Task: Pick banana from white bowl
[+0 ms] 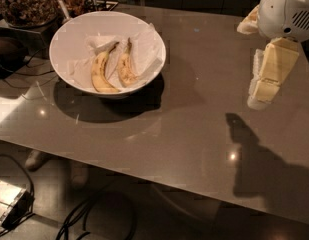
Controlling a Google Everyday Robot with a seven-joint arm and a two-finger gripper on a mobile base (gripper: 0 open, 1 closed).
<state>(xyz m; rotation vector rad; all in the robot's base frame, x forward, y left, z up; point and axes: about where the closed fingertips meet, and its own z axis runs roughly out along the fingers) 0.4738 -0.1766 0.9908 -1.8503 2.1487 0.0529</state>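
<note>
Hanging above the right side of the glossy grey-brown desk (194, 134), cream plastic pincer (261, 91) points down, carrying nothing; it stands fully open. Large round glossy white bowl (61, 39) sits far left, well apart from it. Inside, on white paper, speckled dull-yellow curved banana (126, 68) lies just beside a cleaner bright-yellow banana (100, 75). Step judged: approach, grasp not begun. Next move calls for crossing the desk leftward, clearing the bowl's rim, then descending on the speckled fruit alone without catching its neighbour.
</note>
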